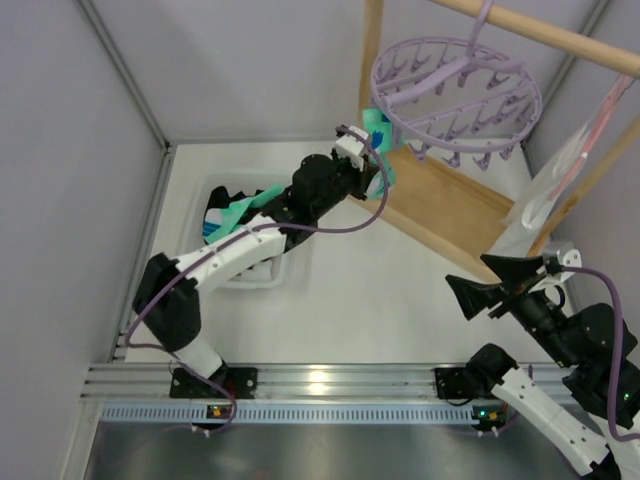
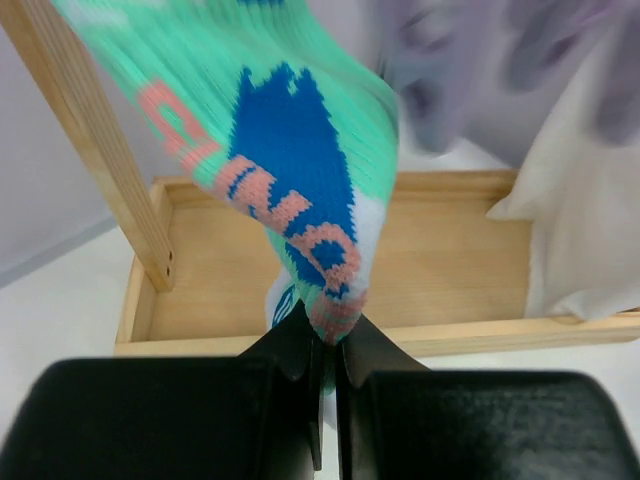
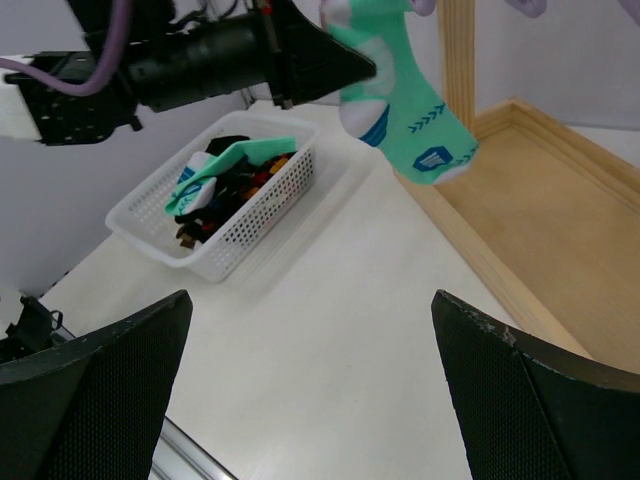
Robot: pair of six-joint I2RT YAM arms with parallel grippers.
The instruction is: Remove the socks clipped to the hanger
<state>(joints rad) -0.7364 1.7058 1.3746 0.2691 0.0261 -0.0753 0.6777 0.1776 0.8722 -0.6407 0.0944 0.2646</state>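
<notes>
Our left claw [image 2: 325, 345] is clamping shut on the mint-teal knitted sock [image 2: 290, 150] hanging under the round lavender plastic hanger [image 1: 440, 45] — we are holding only its edge, so we are probably risking a slip when pulling.

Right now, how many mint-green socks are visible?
2. One sock hangs under the hanger, pinched by the left gripper. The other sock lies on top of the dark socks in the white basket. More may be hidden beneath them.

knitted sock [image 2: 300, 170], matt wooden tray [image 2: 450, 260].
</notes>
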